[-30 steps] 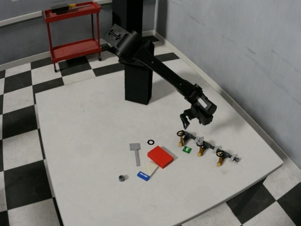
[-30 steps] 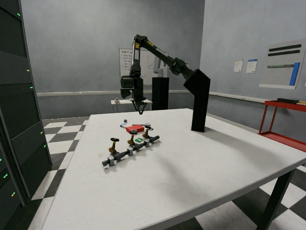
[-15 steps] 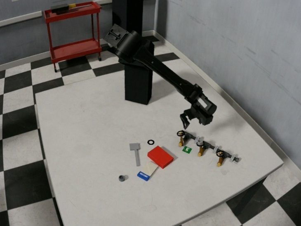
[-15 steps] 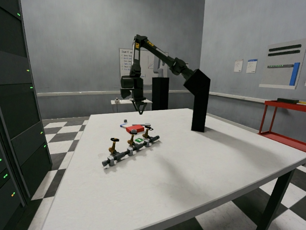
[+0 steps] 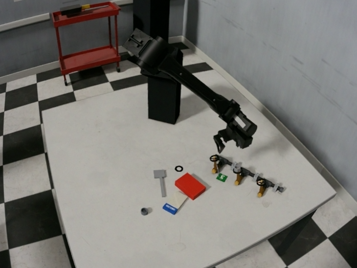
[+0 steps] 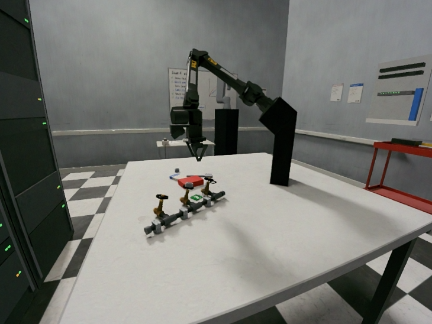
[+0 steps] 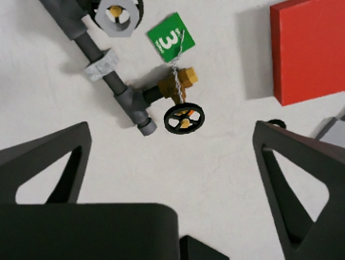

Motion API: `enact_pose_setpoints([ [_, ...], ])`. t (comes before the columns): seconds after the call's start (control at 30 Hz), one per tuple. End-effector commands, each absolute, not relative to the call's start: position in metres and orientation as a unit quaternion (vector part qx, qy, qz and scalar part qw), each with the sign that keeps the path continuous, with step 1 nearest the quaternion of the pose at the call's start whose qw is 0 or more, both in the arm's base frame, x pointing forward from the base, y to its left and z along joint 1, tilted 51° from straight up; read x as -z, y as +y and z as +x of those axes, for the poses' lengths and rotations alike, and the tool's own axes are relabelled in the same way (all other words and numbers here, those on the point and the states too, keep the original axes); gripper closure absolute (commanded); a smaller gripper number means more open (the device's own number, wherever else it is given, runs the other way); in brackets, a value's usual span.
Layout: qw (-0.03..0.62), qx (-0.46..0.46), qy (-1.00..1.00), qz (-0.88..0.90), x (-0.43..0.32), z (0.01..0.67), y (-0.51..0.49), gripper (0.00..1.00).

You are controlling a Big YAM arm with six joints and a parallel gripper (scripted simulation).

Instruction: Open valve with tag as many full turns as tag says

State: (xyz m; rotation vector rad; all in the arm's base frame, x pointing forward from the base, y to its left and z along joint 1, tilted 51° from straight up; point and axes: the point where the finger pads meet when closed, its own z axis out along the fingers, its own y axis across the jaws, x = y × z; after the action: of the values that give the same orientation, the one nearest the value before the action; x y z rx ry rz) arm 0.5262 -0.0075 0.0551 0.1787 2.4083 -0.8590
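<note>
A grey pipe [image 5: 248, 172] with three brass valves lies on the white table. The end valve nearest the arm has a black handwheel [image 5: 214, 160], also seen in the wrist view [image 7: 184, 118] and the exterior view [image 6: 209, 181]. A thin chain runs from this valve to a green tag [image 7: 171, 37] [image 5: 221, 177] marked 3, lying flat beside it. The middle valve has a black handwheel with a grey hexagonal nut lying on it. The far valve has a black handwheel [image 5: 261, 179]. My gripper [image 5: 221, 143] hangs open and empty above the tagged valve, fingers spread wide to either side.
A red box [image 5: 190, 185] lies left of the tag, with a black ring [image 5: 178, 166], a grey T-shaped tool [image 5: 161, 180], a cream and blue card [image 5: 174, 202] and a small grey cylinder [image 5: 145, 211] nearby. The arm's black pedestal [image 5: 163, 98] stands at the back.
</note>
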Motion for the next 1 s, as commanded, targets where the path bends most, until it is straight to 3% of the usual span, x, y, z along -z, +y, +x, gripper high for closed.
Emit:
enact_pose_setpoints([
  [0.0,0.301,0.315,0.896,0.083,-0.067,0.531,-0.009,0.00],
  [0.3,0.321,0.290,0.893,0.128,-0.063,0.527,-0.018,0.00],
  [0.53,0.406,0.141,0.843,0.325,-0.028,0.505,-0.045,0.00],
  [0.63,0.408,0.121,0.834,0.350,-0.009,0.498,-0.050,0.00],
  [0.97,0.472,-0.091,0.649,0.589,0.023,0.475,-0.060,0.00],
])
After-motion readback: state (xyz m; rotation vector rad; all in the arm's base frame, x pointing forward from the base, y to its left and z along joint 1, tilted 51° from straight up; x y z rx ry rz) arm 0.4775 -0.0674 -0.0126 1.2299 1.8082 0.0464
